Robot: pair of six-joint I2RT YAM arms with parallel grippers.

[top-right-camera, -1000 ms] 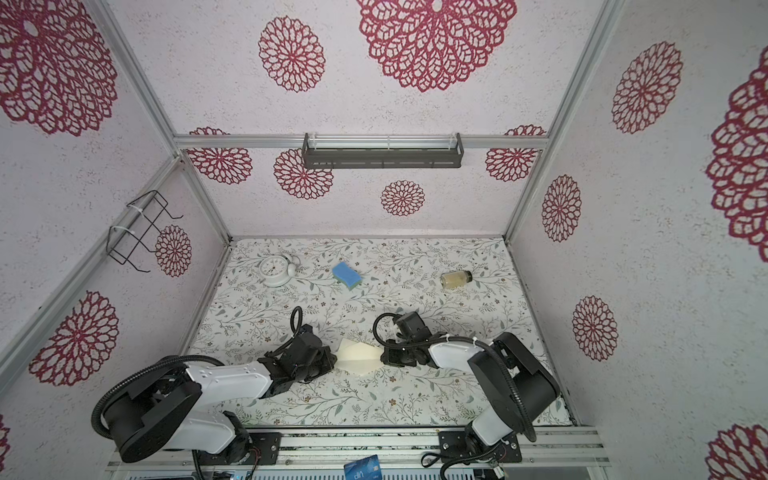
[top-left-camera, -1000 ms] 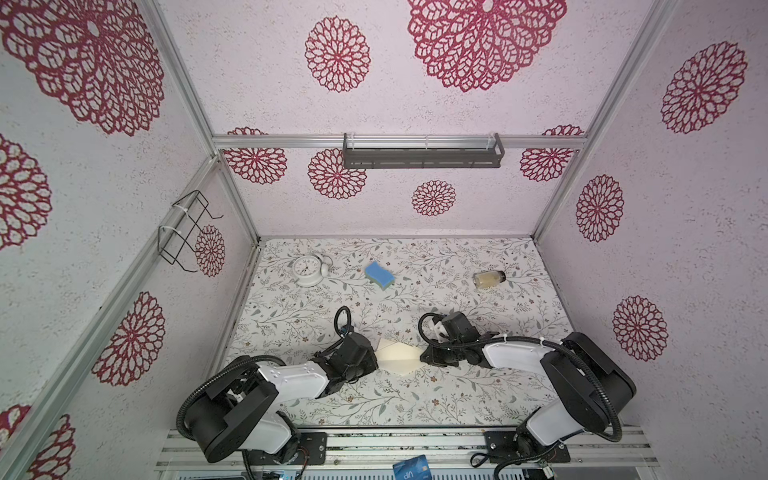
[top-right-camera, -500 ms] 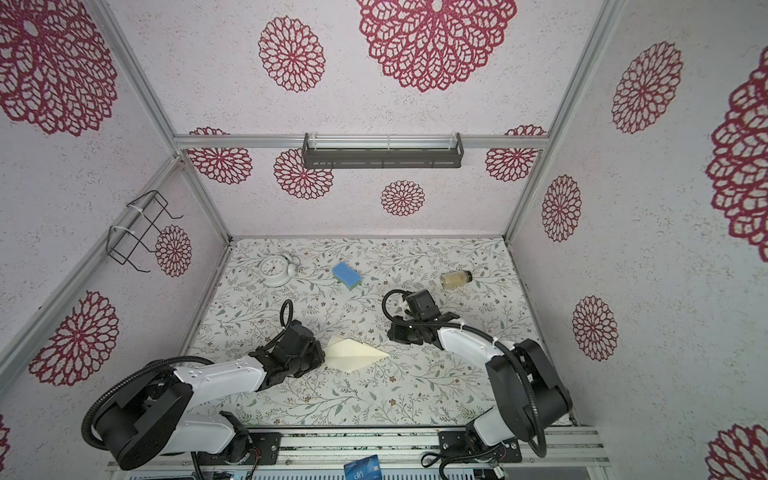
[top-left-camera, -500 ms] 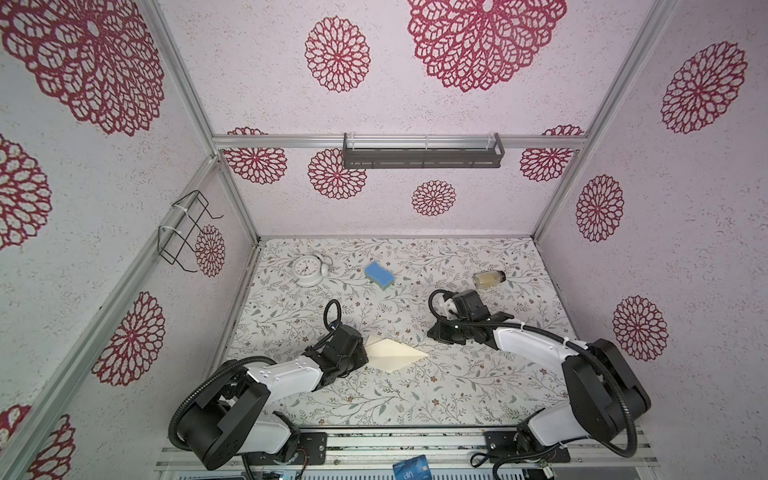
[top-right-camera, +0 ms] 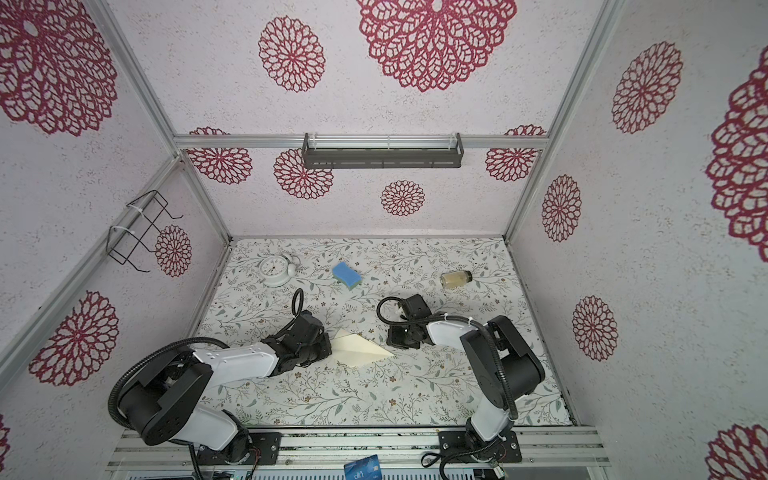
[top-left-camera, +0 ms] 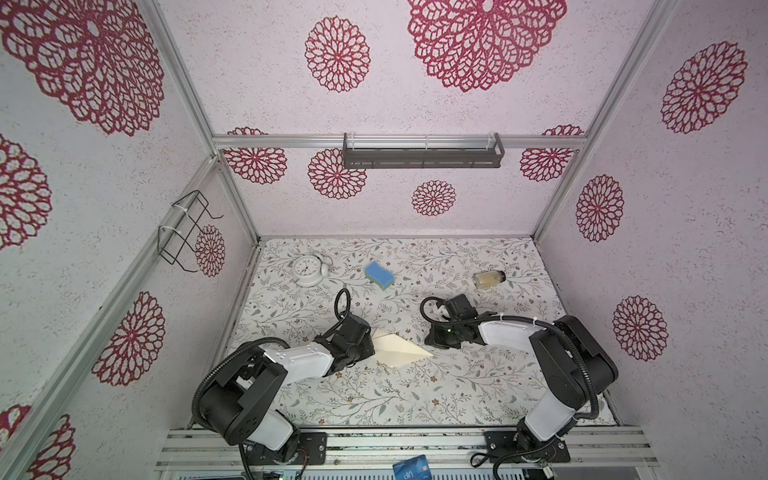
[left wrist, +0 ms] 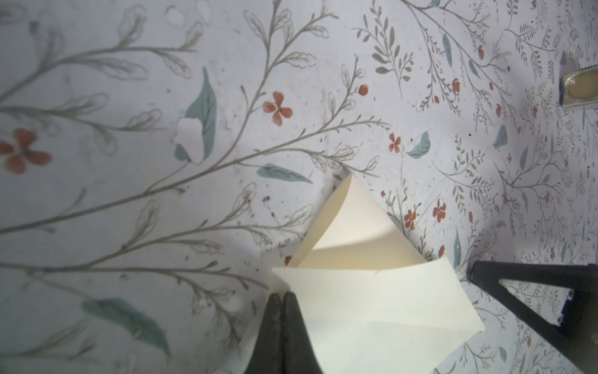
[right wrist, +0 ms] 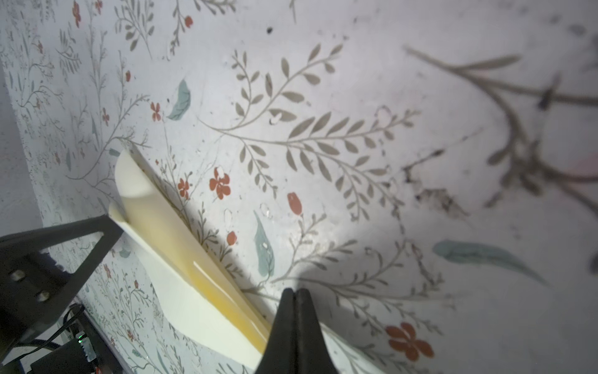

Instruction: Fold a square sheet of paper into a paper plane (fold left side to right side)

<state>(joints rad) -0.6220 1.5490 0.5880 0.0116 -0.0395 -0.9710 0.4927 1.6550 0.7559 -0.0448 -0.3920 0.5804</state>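
So in that last second the right arm's black fingers [right wrist: 286, 311] had swung off toward the back of the flower-print desk [top-left-camera: 374, 399], then come back in. They ended up clenched on nothing, right by the pointed tip of the cream, creased paper plane [top-left-camera: 400, 351]. The left arm's black fingers [left wrist: 275, 320] had stayed clenched at the plane's wide end.

The plane lay mid-desk between the two arms, tip toward the right one. With the right arm off it we finally saw a proper dart shape. We reckoned the left-to-right fold was still to be made, because the sheet still lay spread wide, and one flap [left wrist: 339, 217] curled up off the desk.

Stuff we couldn't make out:
- Whether the left fingers actually pinched a layer or only pressed on it, since they covered that edge in the wrist view.
- Whether the right ones touched the tip.
- The fingertips themselves, which both top views hid under the wrists.
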